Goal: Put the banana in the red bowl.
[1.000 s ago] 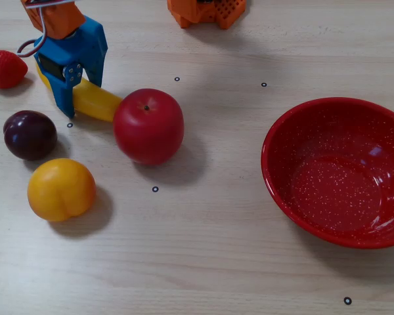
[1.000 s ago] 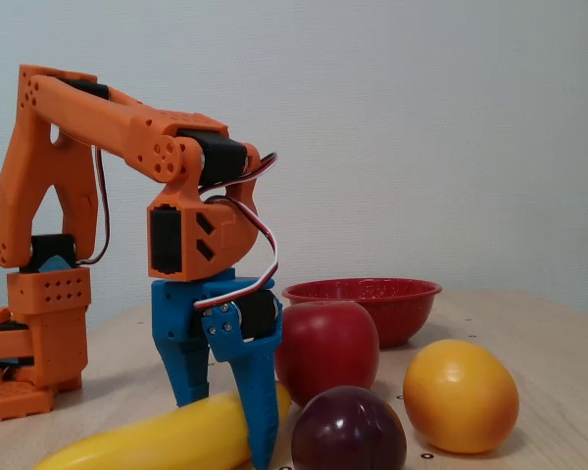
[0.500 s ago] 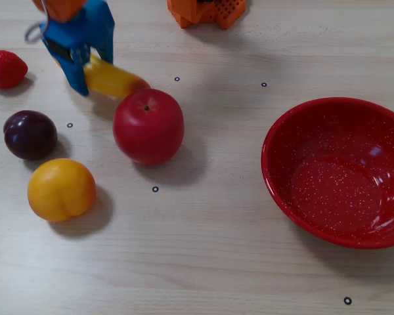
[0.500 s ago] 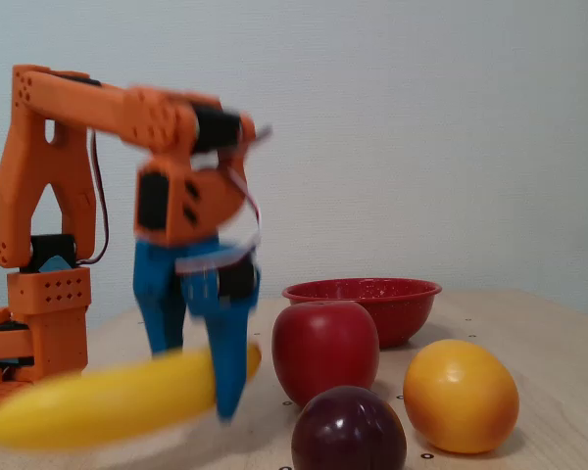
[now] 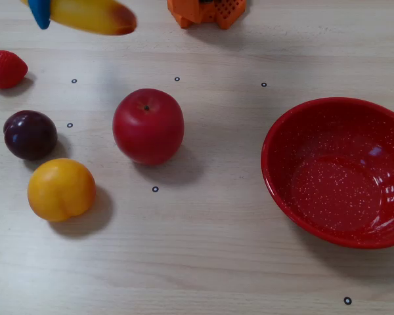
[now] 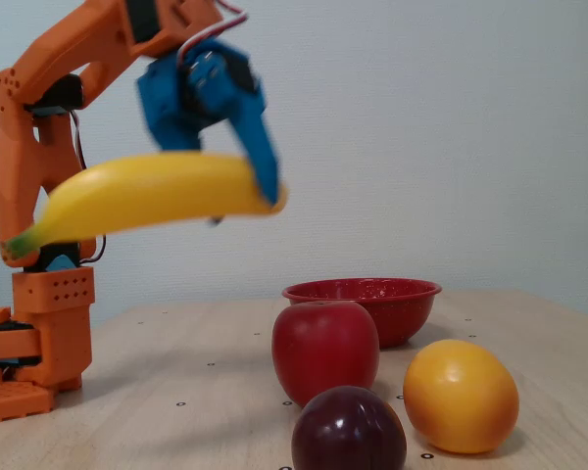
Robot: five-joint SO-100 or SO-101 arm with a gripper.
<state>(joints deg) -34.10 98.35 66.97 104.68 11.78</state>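
Observation:
The yellow banana (image 6: 147, 194) hangs high above the table, lying nearly level, with its green stem end pointing left in the low fixed view. My blue gripper (image 6: 245, 181) is shut on it near its blunt end. From above, only the banana's brownish end (image 5: 92, 16) and one blue finger tip show at the top left edge. The red bowl (image 5: 341, 169) with white speckles sits empty at the right of the top-down view, and its rim (image 6: 361, 291) shows behind the apple in the low view.
A red apple (image 5: 148, 125) stands between the banana and the bowl. A dark plum (image 5: 29, 134), an orange-yellow fruit (image 5: 61, 189) and a strawberry (image 5: 5, 69) lie at the left. The arm's orange base (image 5: 205, 11) stands at the far edge.
The gripper has lifted the banana off the table beside the apple to well above the fruits. The fruits and the bowl have not moved.

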